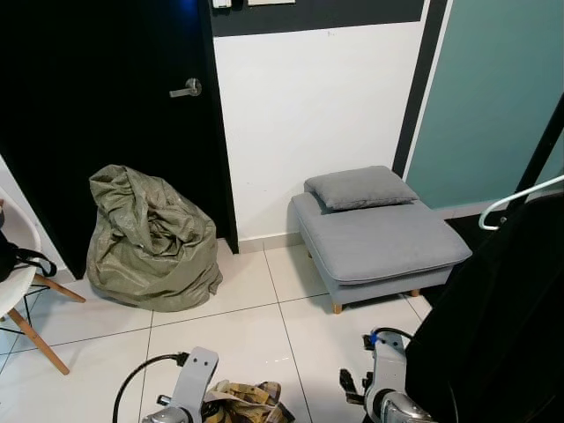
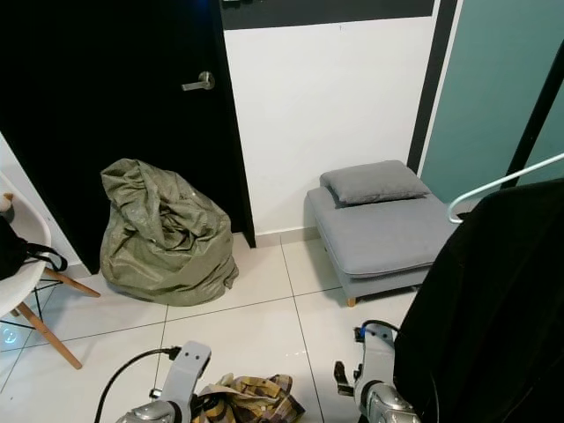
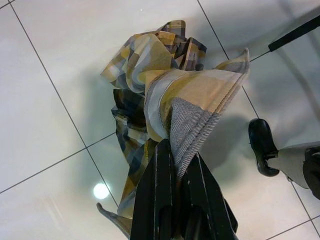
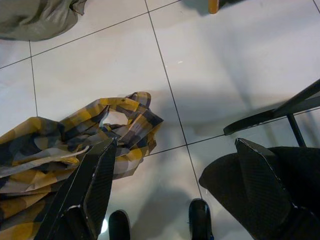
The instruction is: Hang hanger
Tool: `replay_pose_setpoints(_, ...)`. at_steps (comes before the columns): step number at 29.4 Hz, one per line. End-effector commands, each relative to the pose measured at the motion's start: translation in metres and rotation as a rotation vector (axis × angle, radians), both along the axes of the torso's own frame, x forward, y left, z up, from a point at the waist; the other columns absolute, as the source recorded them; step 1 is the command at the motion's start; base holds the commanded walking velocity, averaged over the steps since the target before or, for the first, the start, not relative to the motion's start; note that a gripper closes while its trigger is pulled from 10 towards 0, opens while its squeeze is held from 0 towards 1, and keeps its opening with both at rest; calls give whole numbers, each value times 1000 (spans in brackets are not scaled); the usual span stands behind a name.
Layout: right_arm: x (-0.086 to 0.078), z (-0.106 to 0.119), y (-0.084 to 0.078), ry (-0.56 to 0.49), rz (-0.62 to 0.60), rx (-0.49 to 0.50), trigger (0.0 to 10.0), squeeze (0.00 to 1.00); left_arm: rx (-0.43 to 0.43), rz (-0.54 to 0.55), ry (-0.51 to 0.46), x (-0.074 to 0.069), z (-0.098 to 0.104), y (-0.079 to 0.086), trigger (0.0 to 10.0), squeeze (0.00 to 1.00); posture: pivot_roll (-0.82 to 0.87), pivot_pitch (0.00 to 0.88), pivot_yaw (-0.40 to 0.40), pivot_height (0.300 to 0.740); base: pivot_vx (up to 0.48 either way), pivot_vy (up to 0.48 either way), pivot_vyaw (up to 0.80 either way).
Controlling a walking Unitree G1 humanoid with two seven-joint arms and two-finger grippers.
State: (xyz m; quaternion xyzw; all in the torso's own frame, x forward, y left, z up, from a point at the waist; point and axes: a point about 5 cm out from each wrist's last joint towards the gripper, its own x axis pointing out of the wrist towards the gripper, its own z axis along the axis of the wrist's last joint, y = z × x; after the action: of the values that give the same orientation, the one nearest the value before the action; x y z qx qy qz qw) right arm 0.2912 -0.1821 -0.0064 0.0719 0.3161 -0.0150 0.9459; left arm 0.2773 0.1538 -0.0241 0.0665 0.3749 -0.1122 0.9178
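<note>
The left gripper point(image 3: 175, 165) is clamped on the soft, limp plaid shirt point(image 3: 165, 95); the right gripper point(image 4: 175, 185) is spread open well below the white hanger point(image 1: 520, 201), judged light and rigid, best held at its hook.

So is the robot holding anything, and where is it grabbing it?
Yes. Its left hand is shut on the yellow and grey checked shirt, pinching a folded edge. The right hand is open and holds nothing.

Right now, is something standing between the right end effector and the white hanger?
Yes. The white hanger hooks out above the black garment hanging at the robot's right, and that garment's bulk lies between it and the open right end effector, which is low near the floor. The left end effector holds a plaid cloth.
</note>
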Motion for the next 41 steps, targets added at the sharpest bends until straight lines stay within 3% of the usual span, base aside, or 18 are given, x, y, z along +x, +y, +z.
replay_pose_setpoints(1,-1,-1,2,6,-14,22,10000,0,-8,22,-1,1,1,3,10000,0,40,91,59,740,0,0,0)
replay_pose_setpoints(41,1,0,3,17,-15,18,10000,0,0,27,1,3,2,5,10000,0,61,101,56,740,0,0,0)
